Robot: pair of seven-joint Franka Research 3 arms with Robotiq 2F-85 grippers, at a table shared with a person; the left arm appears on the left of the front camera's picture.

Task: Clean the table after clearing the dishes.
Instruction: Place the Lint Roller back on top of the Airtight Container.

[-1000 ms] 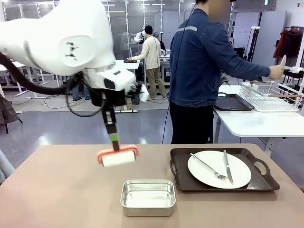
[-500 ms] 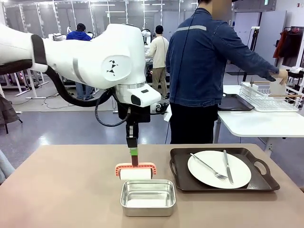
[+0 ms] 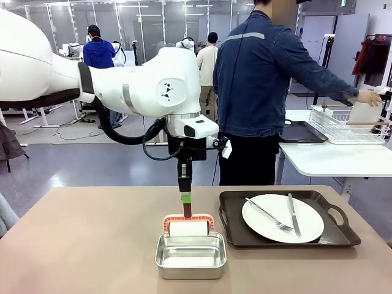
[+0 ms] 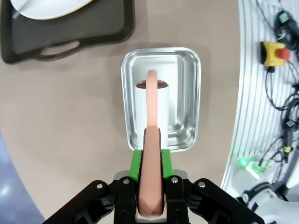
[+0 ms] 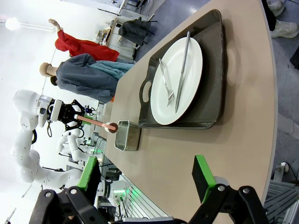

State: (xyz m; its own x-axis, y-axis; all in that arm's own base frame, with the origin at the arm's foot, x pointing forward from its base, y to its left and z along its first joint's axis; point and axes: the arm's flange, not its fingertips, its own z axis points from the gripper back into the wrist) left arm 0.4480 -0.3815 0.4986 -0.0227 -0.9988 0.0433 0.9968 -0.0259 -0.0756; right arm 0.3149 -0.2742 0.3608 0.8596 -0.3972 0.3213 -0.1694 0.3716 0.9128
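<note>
My left gripper (image 3: 185, 201) is shut on the salmon-pink handle (image 4: 152, 140) of a cleaning roller. The roller's white roll (image 3: 190, 229) hangs over the far part of the steel pan (image 3: 191, 254); I cannot tell whether it touches the pan. In the left wrist view the roll (image 4: 159, 105) sits above the pan's (image 4: 187, 93) floor. A white plate (image 3: 309, 225) with a fork (image 3: 269, 215) and a knife (image 3: 293, 214) lies on a dark tray (image 3: 233, 208) on the tan table (image 3: 86, 245). My right gripper (image 5: 145, 179) is open above the table, facing the plate (image 5: 187, 88).
A person (image 3: 263, 92) stands at the far edge, turned to the right. One hand (image 3: 369, 97) reaches to a wire rack (image 3: 346, 125) on a white side table (image 3: 331, 160). The table's left half is bare.
My left arm carried the roller to the right, from left of the pan to over the pan. The person's hand came down toward the wire rack.
</note>
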